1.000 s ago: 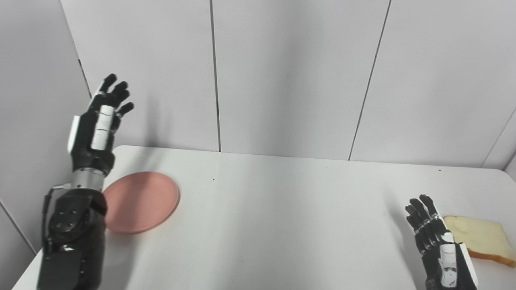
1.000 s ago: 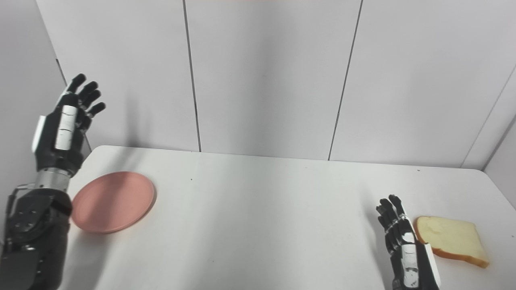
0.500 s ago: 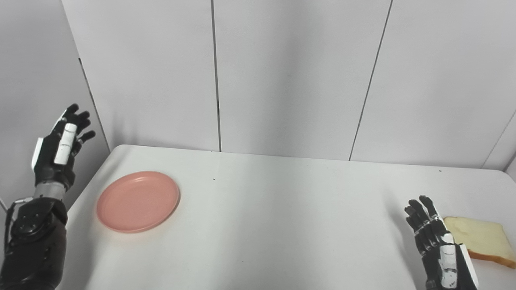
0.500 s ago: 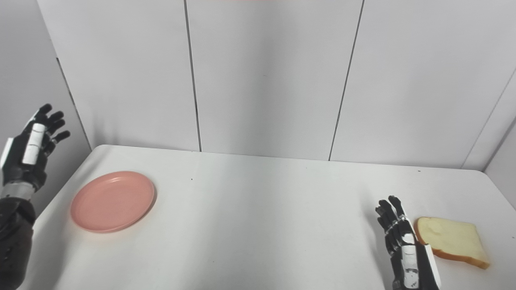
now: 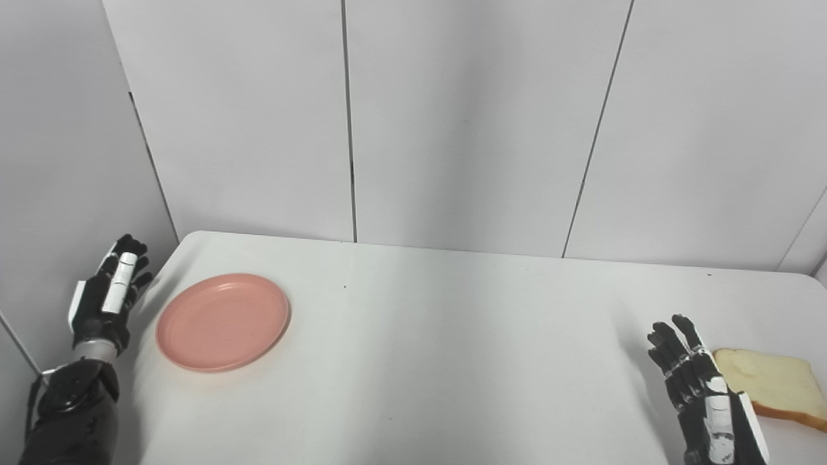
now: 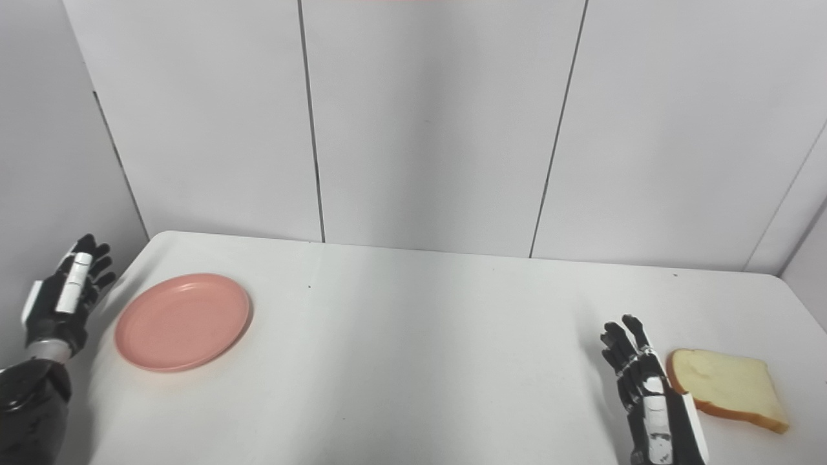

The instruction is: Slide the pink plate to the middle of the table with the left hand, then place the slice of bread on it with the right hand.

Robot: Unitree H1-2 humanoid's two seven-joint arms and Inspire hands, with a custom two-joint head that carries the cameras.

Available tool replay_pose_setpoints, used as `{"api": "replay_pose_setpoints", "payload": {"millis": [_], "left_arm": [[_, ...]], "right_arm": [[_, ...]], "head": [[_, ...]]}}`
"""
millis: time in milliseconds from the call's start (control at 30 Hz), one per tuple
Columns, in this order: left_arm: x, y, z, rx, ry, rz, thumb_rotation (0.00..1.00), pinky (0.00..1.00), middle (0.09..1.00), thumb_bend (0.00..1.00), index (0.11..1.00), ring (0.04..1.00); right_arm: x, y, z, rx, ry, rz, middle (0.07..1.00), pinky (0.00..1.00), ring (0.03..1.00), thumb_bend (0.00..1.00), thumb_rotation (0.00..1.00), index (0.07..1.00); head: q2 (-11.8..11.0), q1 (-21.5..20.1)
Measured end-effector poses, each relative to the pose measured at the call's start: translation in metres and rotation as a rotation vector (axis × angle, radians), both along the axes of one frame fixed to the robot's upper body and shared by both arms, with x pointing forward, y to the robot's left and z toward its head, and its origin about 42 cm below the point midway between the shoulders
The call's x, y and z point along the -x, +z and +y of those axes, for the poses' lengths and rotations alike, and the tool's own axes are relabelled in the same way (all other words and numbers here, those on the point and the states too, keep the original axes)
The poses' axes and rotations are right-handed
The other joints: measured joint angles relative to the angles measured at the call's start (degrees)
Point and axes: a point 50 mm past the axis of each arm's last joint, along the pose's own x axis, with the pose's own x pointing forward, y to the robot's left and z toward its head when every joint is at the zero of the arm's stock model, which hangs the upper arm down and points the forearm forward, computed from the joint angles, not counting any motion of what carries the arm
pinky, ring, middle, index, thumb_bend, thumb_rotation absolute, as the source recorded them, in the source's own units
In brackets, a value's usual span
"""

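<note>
A round pink plate (image 5: 223, 321) lies empty near the left edge of the white table (image 5: 452, 361). My left hand (image 5: 108, 299) hangs open just past that edge, to the left of the plate and apart from it, fingers up. A slice of bread (image 5: 772, 387) with a brown crust lies flat at the far right near the front. Right beside it on its left stands my right hand (image 5: 701, 394), open with fingers spread upward, holding nothing.
Grey wall panels (image 5: 452, 123) close off the back and left side of the table. The rounded back left corner of the table (image 5: 187, 237) sits just behind the plate.
My left hand has come down from high beside the wall to table height left of the plate. The right hand, plate and bread stay put. The view shifted slightly.
</note>
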Motion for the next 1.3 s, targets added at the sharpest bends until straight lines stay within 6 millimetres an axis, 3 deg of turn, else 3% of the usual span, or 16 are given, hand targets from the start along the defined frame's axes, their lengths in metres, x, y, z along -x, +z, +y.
{"api": "replay_pose_setpoints", "payload": {"millis": [133,433,500,833,1300], "left_arm": [[-0.004,-0.004,-0.009,0.017,-0.008,0.004,0.73,0.83,0.904,0.91,0.907,0.908],[-0.008,-0.005,-0.015,0.037,-0.011,0.007,0.73,0.84,0.913,0.9,0.901,0.91],[-0.01,-0.005,-0.02,0.068,-0.031,0.007,0.76,0.92,0.925,0.89,0.919,0.913],[-0.026,-0.001,-0.075,0.241,-0.177,-0.012,0.79,0.92,0.921,0.89,0.957,0.921],[-0.024,0.001,-0.109,0.296,-0.274,0.001,0.77,0.89,0.888,0.87,0.912,0.905]], "right_arm": [[0.002,0.0,-0.001,0.004,-0.001,0.002,0.877,0.92,0.897,0.87,0.92,0.91],[0.003,-0.001,-0.001,0.01,0.0,0.004,0.852,0.89,0.869,0.9,0.89,0.897],[0.004,-0.001,-0.002,0.012,0.001,0.005,0.842,0.88,0.858,0.91,0.89,0.899],[0.005,0.0,0.001,0.018,0.012,0.002,0.823,0.86,0.857,0.9,0.89,0.898],[0.007,-0.001,0.001,0.02,0.015,0.003,0.797,0.86,0.854,0.91,0.87,0.894]], "head": [[0.35,-0.35],[0.53,-0.88],[0.62,-0.97],[1.41,-1.58],[1.85,-2.11]]}}
